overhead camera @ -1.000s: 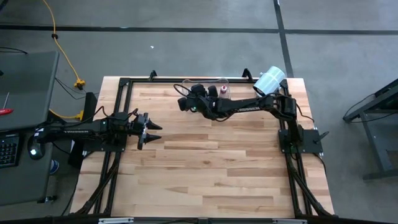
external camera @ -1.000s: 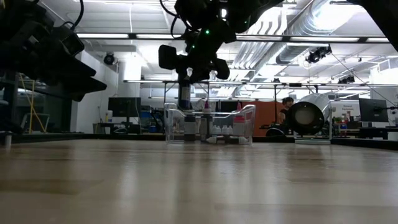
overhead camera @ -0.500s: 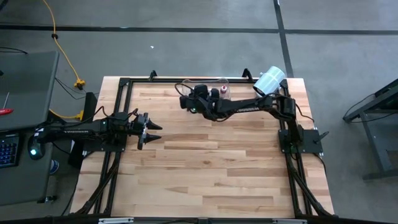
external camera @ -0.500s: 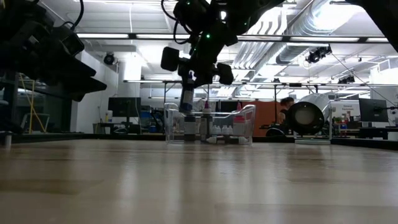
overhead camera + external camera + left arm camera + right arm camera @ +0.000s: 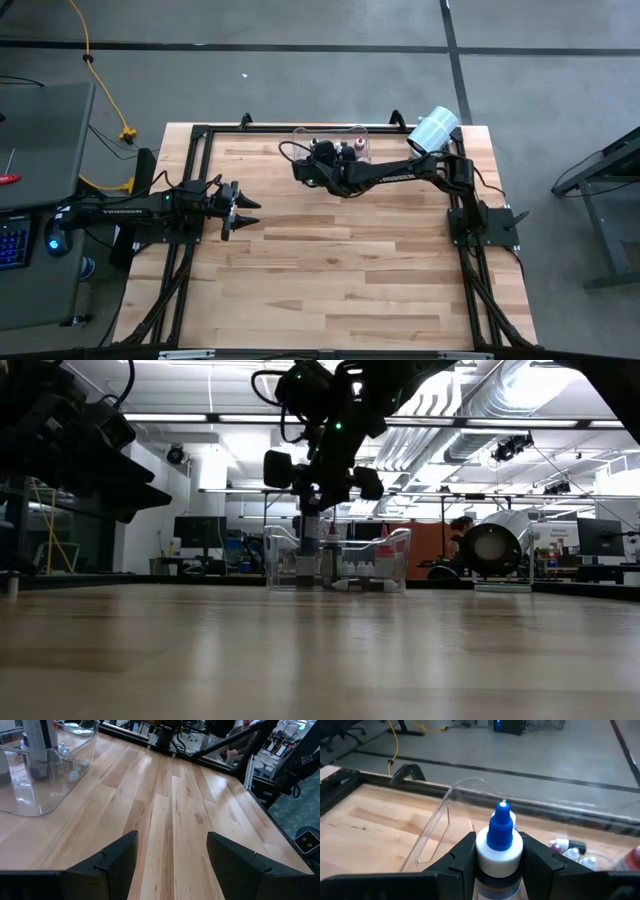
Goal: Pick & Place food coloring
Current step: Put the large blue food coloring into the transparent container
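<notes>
— Blue-capped, is that the food coloring bottle in the right gripper?

— Yes. The right wrist view shows its fingers pinching the bottle just under the white collar, with the blue tip pointing up.

— Where is it?

— Over the clear plastic bin at the far edge of the wooden table. From the low view the bottle hangs at the bin's near-left part, its base about level with the rim, though I can't be sure it clears it.

— Anything in the bin?

— A few small bottles, some standing, some lying down, one with a pink cap.

— The other arm?

— The left gripper rests low at the table's left side, fingers spread, holding nothing. A white paper roll lies at the far-right corner.
</notes>
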Robot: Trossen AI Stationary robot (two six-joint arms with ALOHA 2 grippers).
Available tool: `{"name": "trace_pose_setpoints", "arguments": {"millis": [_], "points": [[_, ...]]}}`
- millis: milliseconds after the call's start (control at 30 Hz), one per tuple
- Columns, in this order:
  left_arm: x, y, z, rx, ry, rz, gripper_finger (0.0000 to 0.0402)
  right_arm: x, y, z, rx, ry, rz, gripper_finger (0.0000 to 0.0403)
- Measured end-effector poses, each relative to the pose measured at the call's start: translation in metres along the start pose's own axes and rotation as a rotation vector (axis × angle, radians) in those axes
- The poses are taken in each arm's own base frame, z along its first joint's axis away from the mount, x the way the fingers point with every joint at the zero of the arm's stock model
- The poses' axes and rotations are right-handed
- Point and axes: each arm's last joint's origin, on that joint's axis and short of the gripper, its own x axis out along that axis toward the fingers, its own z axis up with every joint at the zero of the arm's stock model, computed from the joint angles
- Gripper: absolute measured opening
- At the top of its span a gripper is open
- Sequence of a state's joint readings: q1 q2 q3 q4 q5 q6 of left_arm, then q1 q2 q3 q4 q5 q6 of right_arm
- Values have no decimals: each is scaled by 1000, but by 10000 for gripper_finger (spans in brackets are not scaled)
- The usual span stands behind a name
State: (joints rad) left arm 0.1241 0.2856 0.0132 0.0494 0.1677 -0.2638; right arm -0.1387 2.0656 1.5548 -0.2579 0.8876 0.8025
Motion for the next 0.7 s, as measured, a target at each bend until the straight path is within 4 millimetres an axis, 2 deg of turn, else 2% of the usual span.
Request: {"name": "trace_pose_setpoints", "arguments": {"millis": [400,533,700], "points": [[0,0,0,0,1,-1,234,14,2,-22,11,43,-10,113],[0,0,0,0,1,-1,234,23,1,-38,-27,73,-28,113],[0,0,0,0,1,-1,234,28,1,-43,-28,78,-30,113]]}}
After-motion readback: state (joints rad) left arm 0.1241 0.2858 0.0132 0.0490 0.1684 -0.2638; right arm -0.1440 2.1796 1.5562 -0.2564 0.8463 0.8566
